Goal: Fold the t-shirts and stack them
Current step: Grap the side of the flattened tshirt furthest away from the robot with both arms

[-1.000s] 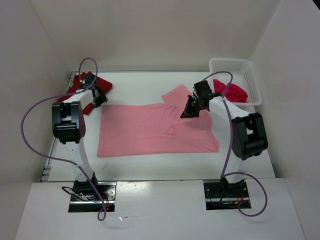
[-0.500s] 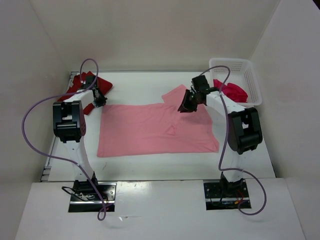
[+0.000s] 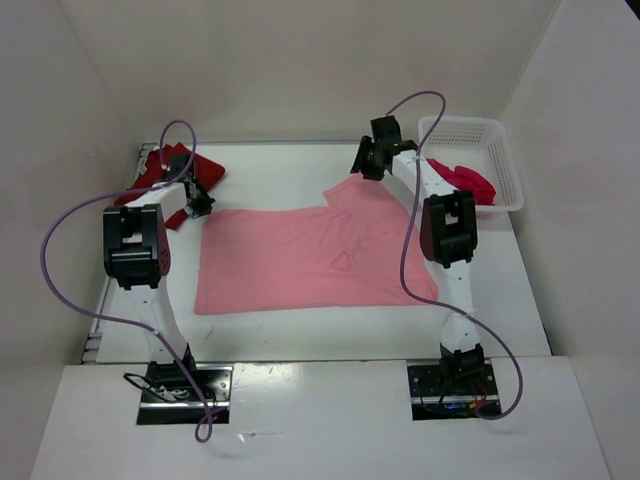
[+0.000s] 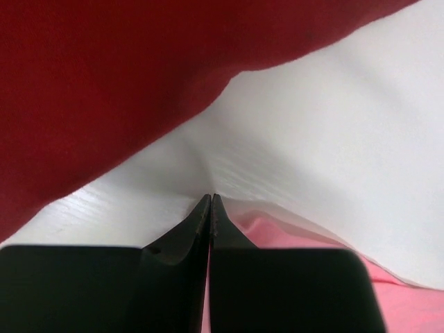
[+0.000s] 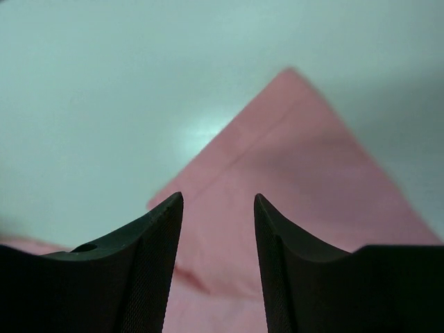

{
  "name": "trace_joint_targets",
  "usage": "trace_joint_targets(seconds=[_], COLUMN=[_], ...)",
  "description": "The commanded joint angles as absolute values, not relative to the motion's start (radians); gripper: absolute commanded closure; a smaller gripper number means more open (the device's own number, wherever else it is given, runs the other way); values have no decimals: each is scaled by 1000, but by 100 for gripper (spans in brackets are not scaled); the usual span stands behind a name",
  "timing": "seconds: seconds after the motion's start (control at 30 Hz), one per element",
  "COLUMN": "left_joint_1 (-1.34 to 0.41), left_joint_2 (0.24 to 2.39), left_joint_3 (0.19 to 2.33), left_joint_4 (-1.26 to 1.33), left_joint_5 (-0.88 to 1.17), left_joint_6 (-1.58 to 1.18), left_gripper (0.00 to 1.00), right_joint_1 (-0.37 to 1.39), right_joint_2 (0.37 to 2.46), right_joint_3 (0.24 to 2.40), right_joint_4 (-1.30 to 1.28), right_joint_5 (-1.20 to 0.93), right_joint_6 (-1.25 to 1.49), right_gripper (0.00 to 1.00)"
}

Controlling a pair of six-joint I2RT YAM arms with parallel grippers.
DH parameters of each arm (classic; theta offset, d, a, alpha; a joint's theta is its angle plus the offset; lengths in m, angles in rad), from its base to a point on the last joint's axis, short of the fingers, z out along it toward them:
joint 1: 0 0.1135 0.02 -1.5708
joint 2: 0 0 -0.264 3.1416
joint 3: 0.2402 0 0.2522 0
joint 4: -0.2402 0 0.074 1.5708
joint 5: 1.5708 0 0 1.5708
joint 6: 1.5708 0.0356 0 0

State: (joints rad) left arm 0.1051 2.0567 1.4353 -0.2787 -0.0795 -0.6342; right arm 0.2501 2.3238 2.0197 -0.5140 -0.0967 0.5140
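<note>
The light pink t-shirt (image 3: 300, 260) lies spread flat mid-table, one sleeve pointing to the far right. My left gripper (image 3: 200, 205) sits at the shirt's far left corner with its jaws pressed together, and a strip of pink cloth (image 4: 277, 232) shows between and beside them. My right gripper (image 3: 365, 165) hangs open over the far sleeve (image 5: 291, 152) and holds nothing. The dark red t-shirt (image 3: 165, 170) lies bunched at the far left and fills the top of the left wrist view (image 4: 90, 83). The crimson-magenta t-shirt (image 3: 462, 180) lies in the basket.
A white mesh basket (image 3: 505, 160) stands at the far right corner. White walls close in the table at the back and both sides. Purple cables loop off both arms. The right arm's elbow (image 3: 447, 228) hangs over the pink shirt's right side.
My left gripper has closed at the pink shirt's corner. My right gripper has opened and moved from the shirt's right middle out to the far sleeve.
</note>
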Motion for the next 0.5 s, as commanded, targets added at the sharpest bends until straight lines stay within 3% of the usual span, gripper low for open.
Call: trace_joint_targets(seconds=[0.0, 0.17, 0.23, 0.47], left_joint_1=[104, 83, 83, 83], left_joint_2=[1993, 1970, 1960, 1960], left_joint_3=[1417, 1396, 1396, 1396], left_joint_4=[-239, -221, -212, -212], left_joint_5=[-60, -51, -51, -29], left_joint_6=[-641, -641, -641, -641], left_gripper=[100, 100, 100, 100], right_joint_1=[233, 224, 224, 224], right_joint_2=[2420, 2606, 2738, 2746], right_joint_3=[2202, 2517, 2756, 2709], right_joint_4=[-543, -668, -782, -727], right_joint_5=[49, 139, 169, 163], right_joint_6=[479, 460, 448, 425], right_gripper=[49, 39, 38, 38])
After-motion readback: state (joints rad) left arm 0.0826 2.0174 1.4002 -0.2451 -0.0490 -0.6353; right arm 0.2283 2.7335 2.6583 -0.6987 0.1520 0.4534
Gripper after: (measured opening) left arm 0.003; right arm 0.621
